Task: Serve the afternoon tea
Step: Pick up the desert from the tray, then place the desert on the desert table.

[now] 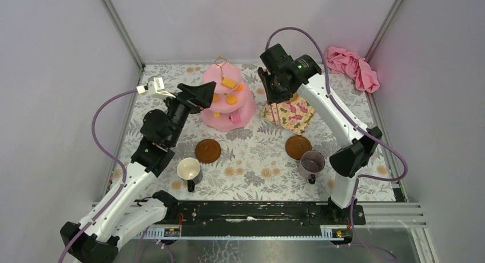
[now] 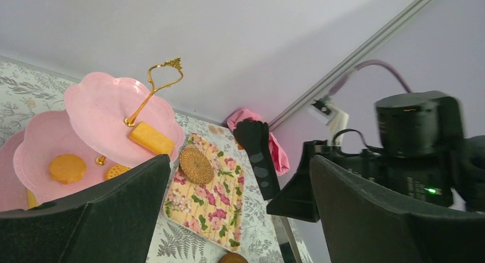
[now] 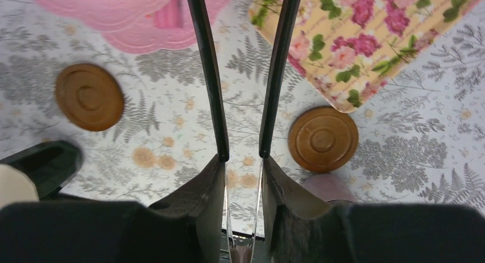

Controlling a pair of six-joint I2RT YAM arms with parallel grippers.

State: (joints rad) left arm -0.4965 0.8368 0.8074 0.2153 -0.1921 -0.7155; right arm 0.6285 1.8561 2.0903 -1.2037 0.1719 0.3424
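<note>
The pink cake stand sits toward 12 o'clock on the table, with biscuits on its tiers. At its 9 o'clock the left end effector gapes wide and holds nothing. At its 3 o'clock the right end effector pinches the black tongs above the floral tray. The tong tips run out of frame, possibly bare. The white mug stands at 7 o'clock of one saucer, and the purple mug at 4 o'clock of the other saucer.
</note>
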